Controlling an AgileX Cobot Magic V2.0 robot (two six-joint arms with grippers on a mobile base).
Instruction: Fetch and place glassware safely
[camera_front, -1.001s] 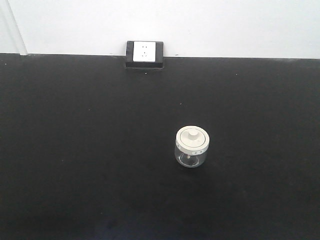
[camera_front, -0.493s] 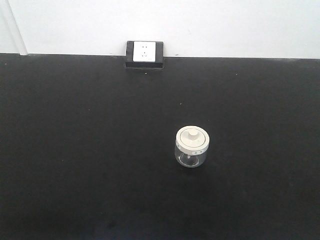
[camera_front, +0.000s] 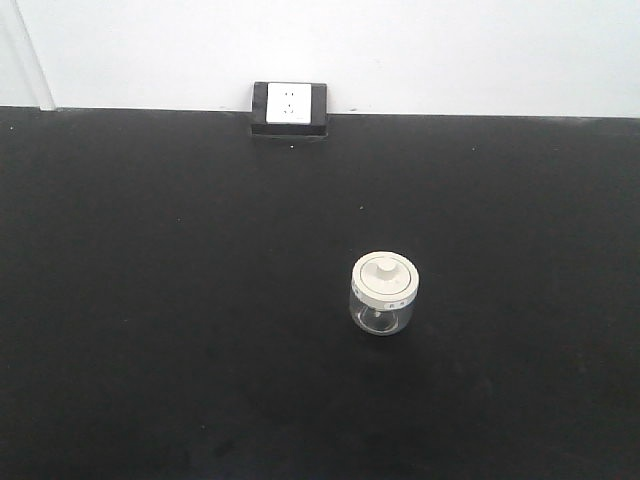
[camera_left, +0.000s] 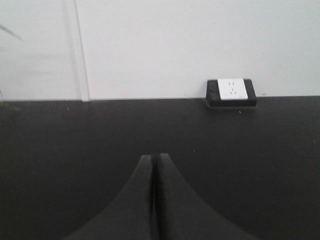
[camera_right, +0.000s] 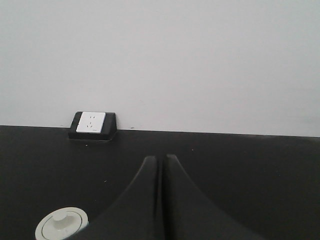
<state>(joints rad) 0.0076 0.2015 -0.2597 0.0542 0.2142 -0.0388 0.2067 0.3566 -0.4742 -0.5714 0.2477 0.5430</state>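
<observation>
The glassware (camera_front: 384, 293) is a small squat clear jar with a cream-white lid and a knob on top, standing upright on the black table (camera_front: 160, 300) right of centre. No gripper shows in the front view. In the right wrist view only the jar's lid (camera_right: 62, 224) shows, at the bottom left, to the left of my right gripper (camera_right: 160, 159), whose black fingers are pressed together and empty. My left gripper (camera_left: 153, 157) is shut too, with nothing in it, over bare black table; the jar is out of its view.
A black-framed white power socket (camera_front: 290, 107) sits at the table's far edge against the white wall (camera_front: 450, 50); the socket (camera_left: 231, 92) also shows in the left wrist view and the socket (camera_right: 93, 125) in the right wrist view. A vertical strip (camera_left: 80, 50) runs down the wall at left.
</observation>
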